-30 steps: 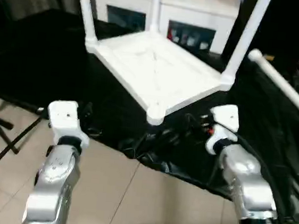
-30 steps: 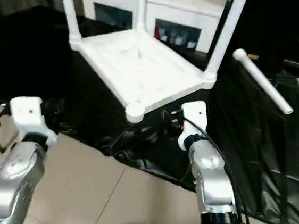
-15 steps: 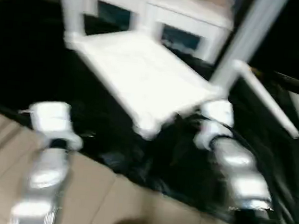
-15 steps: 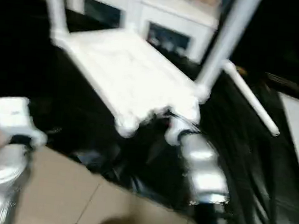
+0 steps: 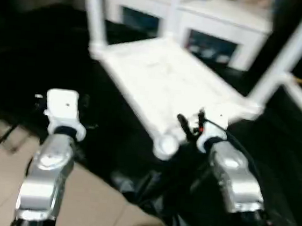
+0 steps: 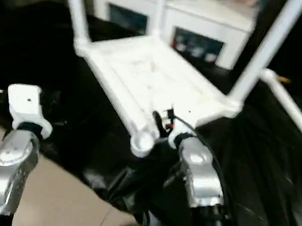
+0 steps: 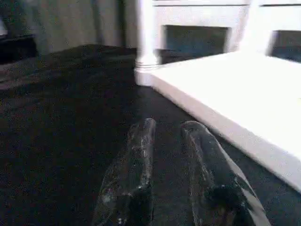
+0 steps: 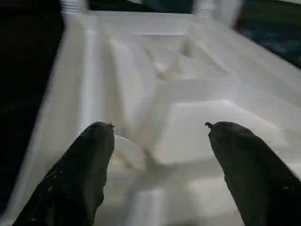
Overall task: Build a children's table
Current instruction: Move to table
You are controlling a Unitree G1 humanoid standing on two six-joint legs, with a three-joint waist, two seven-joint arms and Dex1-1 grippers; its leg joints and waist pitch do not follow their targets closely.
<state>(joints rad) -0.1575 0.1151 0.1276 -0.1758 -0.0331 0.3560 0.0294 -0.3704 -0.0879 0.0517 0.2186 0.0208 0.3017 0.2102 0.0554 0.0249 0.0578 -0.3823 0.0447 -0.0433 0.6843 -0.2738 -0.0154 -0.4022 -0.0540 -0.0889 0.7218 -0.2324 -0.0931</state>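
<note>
Right claw (image 8: 160, 141) spread wide over tabletop (image 6: 154, 78); left claw (image 7: 169, 136) slightly open; three legs (image 6: 266, 47) fitted.

Right pincer (image 8: 157, 129) now over tabletop (image 5: 165, 79)

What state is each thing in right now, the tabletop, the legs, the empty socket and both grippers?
tabletop: upside down on the black sheet, ribs up.
legs: three standing upright in corner sockets.
loose leg: lying on the sheet.
near corner socket: empty.
right gripper: open, over the tabletop.
left gripper: slightly open, empty.

Upright legs (image 6: 270, 47) around open tabletop (image 6: 154, 78)
</note>
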